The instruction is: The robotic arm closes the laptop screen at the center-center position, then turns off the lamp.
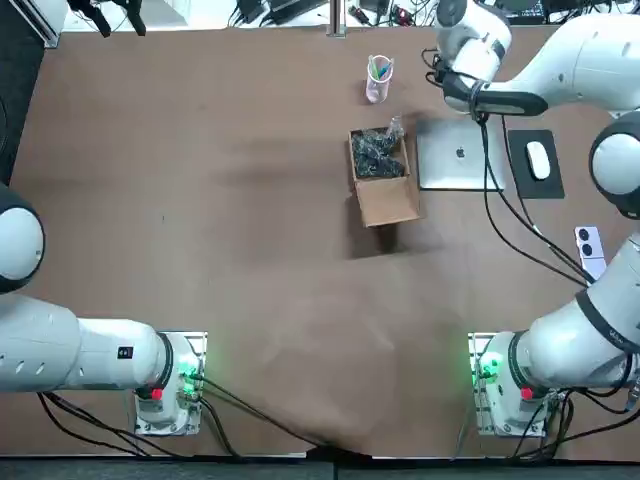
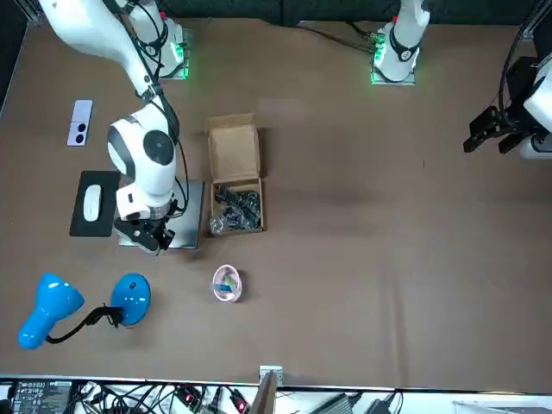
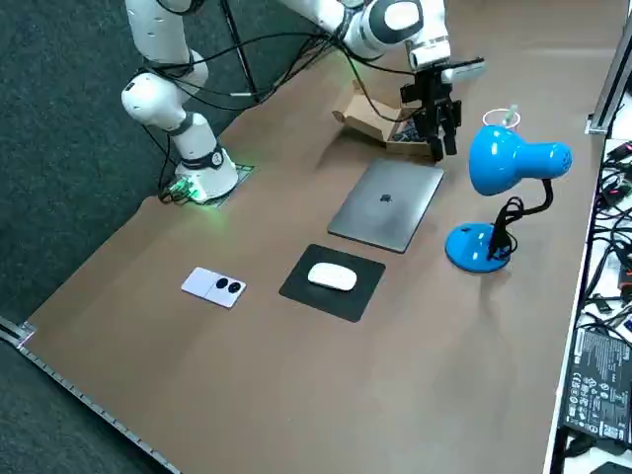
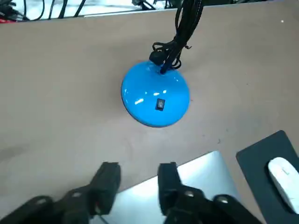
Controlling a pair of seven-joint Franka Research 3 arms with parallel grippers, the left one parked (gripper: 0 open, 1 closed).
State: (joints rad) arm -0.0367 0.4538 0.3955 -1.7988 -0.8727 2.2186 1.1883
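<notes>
We found the laptop (image 1: pixel 458 155) lying shut and flat on the brown desk (image 1: pixel 250 250), logo side up. It sat in the robot's right half, toward the far edge. A cardboard box (image 1: pixel 383 180) stood just beside it on its left. On its right lay a black mouse pad (image 1: pixel 545 188) carrying a white mouse (image 1: pixel 538 160). The laptop's long axis ran side to side across the desk, parallel with the robot's edge.

The right gripper (image 4: pixel 138 170) hovered over the laptop's far edge, pointing down. Its two fingers (image 4: pixel 108 175) stood apart with bare desk showing between them, so it was open and held nothing.

The blue lamp (image 3: pixel 499 158) stood beyond the laptop, near it but clear of it. Its round domed base (image 4: pixel 155 93) rested on the desk, and a small dark switch (image 4: pixel 160 104) sat on the slope of the dome facing the gripper. A black cord left the base from the opposite side. The neck curved up and over to the robot's right, where the shade (image 2: pixel 50 306) hung roughly level. The shade's long axis lay diagonally, with the wide end turned back toward the laptop's side and the narrow end toward the far edge. We could not tell whether the lamp was lit.

A pink cup (image 1: pixel 379 78) with pens stood farther left, near the far edge.
</notes>
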